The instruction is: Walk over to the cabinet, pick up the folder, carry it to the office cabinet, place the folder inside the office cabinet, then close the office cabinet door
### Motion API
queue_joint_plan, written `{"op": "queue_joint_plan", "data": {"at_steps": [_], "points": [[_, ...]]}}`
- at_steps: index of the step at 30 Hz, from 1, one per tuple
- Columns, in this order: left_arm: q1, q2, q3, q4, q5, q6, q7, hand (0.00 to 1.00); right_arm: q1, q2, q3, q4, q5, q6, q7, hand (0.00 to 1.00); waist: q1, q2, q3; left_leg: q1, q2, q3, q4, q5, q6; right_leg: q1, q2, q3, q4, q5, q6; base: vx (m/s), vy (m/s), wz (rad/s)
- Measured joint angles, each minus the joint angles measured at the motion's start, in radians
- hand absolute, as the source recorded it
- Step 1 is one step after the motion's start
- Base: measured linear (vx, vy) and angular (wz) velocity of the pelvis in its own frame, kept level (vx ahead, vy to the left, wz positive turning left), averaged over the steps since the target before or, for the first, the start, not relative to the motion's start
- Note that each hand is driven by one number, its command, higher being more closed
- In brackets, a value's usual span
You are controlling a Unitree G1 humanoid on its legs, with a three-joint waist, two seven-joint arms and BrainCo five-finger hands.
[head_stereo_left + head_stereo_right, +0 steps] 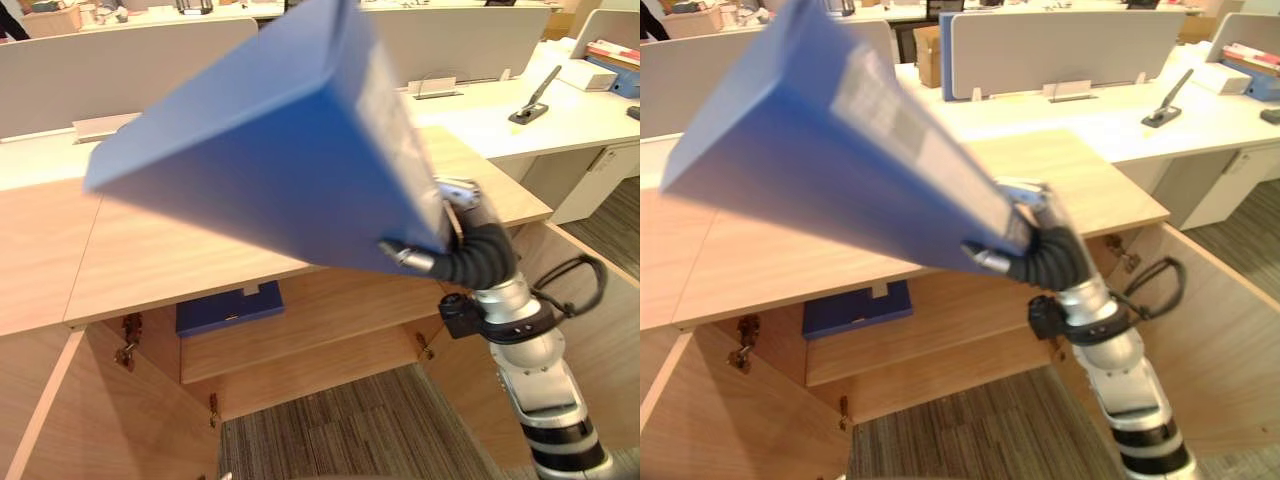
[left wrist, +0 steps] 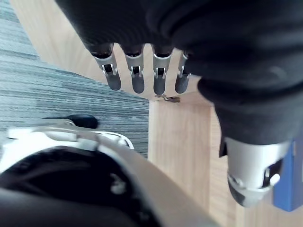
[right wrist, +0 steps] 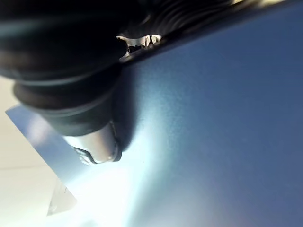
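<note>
Right hand (image 1: 455, 235) clamps the blue folder (image 1: 270, 140) by its near corner, thumb on one face and fingers behind, holding it high and tilted, seemingly to clear the cabinet (image 1: 200, 250) top's near edge. Below, doors (image 1: 600, 340) stand open. A second folder (image 1: 228, 308) lies left on the shelf (image 1: 320, 340), with room to its right. Left hand (image 2: 137, 75) hangs low, fingers straight, empty.

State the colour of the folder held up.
The large flat folder is blue; best in left eye view.
</note>
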Motion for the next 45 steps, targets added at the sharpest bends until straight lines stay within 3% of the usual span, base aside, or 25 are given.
{"op": "queue_joint_plan", "data": {"at_steps": [6,11,12,13,14,16,18,20,23,28,35,39,42,45], "points": [[0.01,0.029,-0.053,0.039,-0.032,-0.011,-0.029,0.0,-0.097,-0.116,0.111,0.146,-0.025,-0.038,-0.017,1.0,0.024,-0.006,0.009,-0.001,-0.013,-0.005,0.018,-0.017,0.001,-0.001,-0.015,0.0,0.003,0.005,0.008,-0.04,0.023,-0.02],[0.01,0.047,-0.095,0.054,-0.051,-0.011,-0.032,0.0,-0.271,-0.186,0.28,0.182,-0.182,-0.062,-0.047,1.0,0.056,-0.003,0.025,-0.008,-0.004,-0.001,0.083,-0.064,0.001,-0.002,-0.022,0.016,0.011,0.002,0.018,-0.03,0.017,-0.17],[0.009,0.052,-0.102,0.051,-0.051,-0.011,-0.035,0.0,-0.297,-0.202,0.307,0.182,-0.211,-0.064,-0.049,1.0,0.069,-0.003,0.025,-0.017,0.002,0.003,0.105,-0.074,0.002,-0.003,-0.032,-0.019,0.011,-0.015,0.011,-0.02,-0.004,-0.31],[0.009,0.056,-0.106,0.05,-0.051,-0.011,-0.037,0.0,-0.33,-0.216,0.332,0.182,-0.248,-0.066,-0.049,1.0,0.091,-0.004,0.028,-0.021,0.011,0.017,0.13,-0.081,0.003,-0.014,-0.073,-0.154,0.051,-0.024,0.004,-0.01,0.01,-0.24],[0.009,0.065,-0.11,0.054,-0.052,-0.008,-0.038,0.0,-0.342,-0.22,0.348,0.182,-0.266,-0.066,-0.049,1.0,0.105,-0.009,0.026,-0.036,0.017,0.016,0.156,-0.091,0.004,-0.029,-0.097,-0.213,0.087,-0.023,0.002,0.0,0.035,-0.14],[0.008,0.077,-0.119,0.053,-0.052,-0.006,-0.039,0.0,-0.357,-0.221,0.352,0.172,-0.285,-0.071,-0.049,1.0,0.114,-0.023,0.032,-0.055,0.026,-0.001,0.197,-0.108,0.006,-0.054,-0.106,-0.237,0.147,-0.041,0.011,0.01,-0.002,0.1],[0.009,0.088,-0.119,0.054,-0.052,0.003,-0.04,0.0,-0.359,-0.226,0.358,0.163,-0.288,-0.071,-0.049,1.0,0.128,-0.037,0.037,-0.067,0.025,-0.011,0.209,-0.112,0.006,-0.082,-0.129,-0.263,0.215,-0.099,0.01,-0.02,-0.031,0.13],[0.011,0.099,-0.119,0.054,-0.051,0.006,-0.039,0.0,-0.358,-0.248,0.36,0.154,-0.291,-0.069,-0.048,1.0,0.133,-0.061,0.039,-0.066,0.015,-0.021,0.212,-0.112,0.006,-0.099,-0.155,-0.289,0.28,-0.121,0.009,-0.02,-0.015,0.16],[0.013,0.106,-0.111,0.054,-0.05,0.007,-0.035,0.0,-0.357,-0.249,0.371,0.137,-0.289,-0.046,-0.048,1.0,0.134,-0.085,0.039,-0.063,0.018,-0.028,0.208,-0.11,0.004,-0.092,-0.138,-0.29,0.267,-0.106,0.023,0.0,-0.007,0.02],[0.008,0.104,-0.085,0.053,-0.024,0.009,-0.022,0.0,-0.355,-0.249,0.372,0.119,-0.273,-0.019,-0.047,1.0,0.125,-0.095,0.037,-0.051,0.032,-0.034,0.192,-0.107,0.001,-0.03,-0.115,-0.31,0.152,-0.057,0.036,0.0,0.009,0.03],[-0.018,0.099,-0.076,0.053,-0.029,0.013,0.005,0.0,-0.314,-0.232,0.291,0.073,-0.191,-0.006,-0.037,1.0,0.116,-0.111,0.023,-0.05,0.021,-0.04,0.112,-0.062,-0.003,-0.011,-0.094,-0.334,0.054,-0.004,0.032,0.01,-0.011,0.06],[-0.025,0.089,-0.07,0.056,-0.029,0.013,0.015,0.0,-0.315,-0.177,0.247,0.078,-0.08,0.04,-0.018,1.0,0.102,-0.112,0.02,-0.046,0.016,-0.044,0.085,-0.049,-0.002,0.003,-0.085,-0.338,0.013,0.019,0.034,0.01,-0.008,0.02],[-0.033,0.083,-0.063,0.078,-0.031,0.017,0.016,0.0,-0.315,-0.137,0.216,0.109,0.041,0.087,0.012,1.0,0.089,-0.104,0.021,-0.025,0.01,-0.043,0.066,-0.047,-0.002,0.023,-0.085,-0.337,0.0,0.023,0.035,0.0,0.0,0.0],[-0.037,0.08,-0.059,0.08,-0.06,0.025,0.016,0.0,-0.315,-0.102,0.199,0.116,0.223,0.101,0.037,1.0,0.083,-0.099,0.021,-0.015,0.007,-0.041,0.058,-0.045,-0.002,0.031,-0.086,-0.337,-0.005,0.024,0.034,0.0,0.0,0.0]]}}
